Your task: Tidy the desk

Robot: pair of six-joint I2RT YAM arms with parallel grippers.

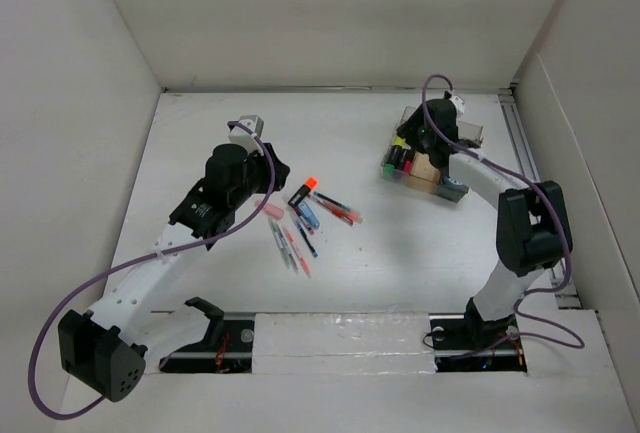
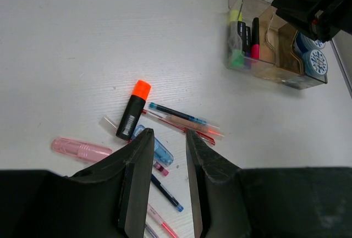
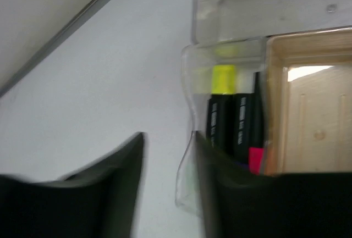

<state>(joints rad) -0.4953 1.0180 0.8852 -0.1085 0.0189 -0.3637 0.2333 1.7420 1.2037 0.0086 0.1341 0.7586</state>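
**Tabletop** (image 1: pixel 340 133): rigid and fixed, spanning the view between white walls. It is to be cleared, not lifted. Loose pens (image 1: pixel 300 228) and an orange-capped marker (image 2: pixel 132 112) lie at its middle. They are judged light, stiff and smooth-barrelled, likely to roll, and best pinched across the mid-barrel. **Left claw** (image 2: pixel 168 139): hovers above the pens, narrowly parted and empty. **Right claw** (image 3: pixel 168 139): parted above the clear organizer (image 2: pixel 275 72), toward the far right, apparently not clamping it.

Parted gripper (image 3: pixel 168 161) at clear organizer (image 3: pixel 231 7) holding markers (image 3: pixel 223 122).
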